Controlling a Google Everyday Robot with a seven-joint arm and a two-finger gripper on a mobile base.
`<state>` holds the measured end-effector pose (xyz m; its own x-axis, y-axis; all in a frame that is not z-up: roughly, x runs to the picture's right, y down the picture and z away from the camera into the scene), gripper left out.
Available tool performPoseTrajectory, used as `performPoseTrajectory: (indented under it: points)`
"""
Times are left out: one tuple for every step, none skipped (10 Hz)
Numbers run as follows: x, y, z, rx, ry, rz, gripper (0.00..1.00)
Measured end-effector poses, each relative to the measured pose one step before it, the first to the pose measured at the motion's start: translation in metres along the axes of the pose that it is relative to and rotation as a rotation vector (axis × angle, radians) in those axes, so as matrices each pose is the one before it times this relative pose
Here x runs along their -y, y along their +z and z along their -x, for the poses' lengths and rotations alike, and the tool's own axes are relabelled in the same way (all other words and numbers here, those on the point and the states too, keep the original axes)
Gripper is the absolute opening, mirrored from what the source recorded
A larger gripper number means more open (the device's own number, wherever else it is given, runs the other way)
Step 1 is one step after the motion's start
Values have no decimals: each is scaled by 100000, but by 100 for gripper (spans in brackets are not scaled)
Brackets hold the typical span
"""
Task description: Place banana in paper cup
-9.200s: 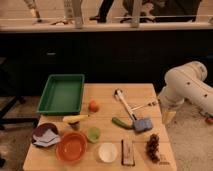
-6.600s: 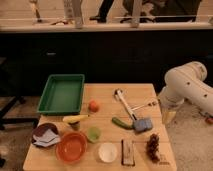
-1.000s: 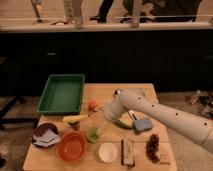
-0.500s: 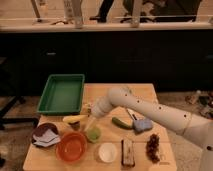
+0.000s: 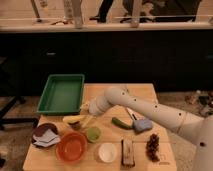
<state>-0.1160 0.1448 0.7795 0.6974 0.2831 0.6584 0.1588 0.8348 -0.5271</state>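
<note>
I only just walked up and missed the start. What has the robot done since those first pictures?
The arm has swung from beyond the table's right edge across to the left. Its end effector is now low beside the banana; a grasp cannot be seen. The banana, paper cup, orange bowl and green tray lie where they were.

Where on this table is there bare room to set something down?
Bare wood lies at the table's back, right of the green tray, behind the arm. The front is crowded: the gripper beside the banana, green cup, orange bowl, paper cup.
</note>
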Motion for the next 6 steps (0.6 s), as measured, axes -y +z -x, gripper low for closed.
performPoseTrajectory:
  points:
    - [-21, -53, -242, 423, 313, -233, 41]
    - [-50, -69, -152, 336, 142, -122, 32]
    - [-24, -64, -54, 254, -43, -118, 24]
    - [-67, -84, -28, 402, -158, -104, 12]
    - [-135, -18, 20, 157, -305, 117, 3]
    - [-129, 3, 61, 118, -329, 134, 0]
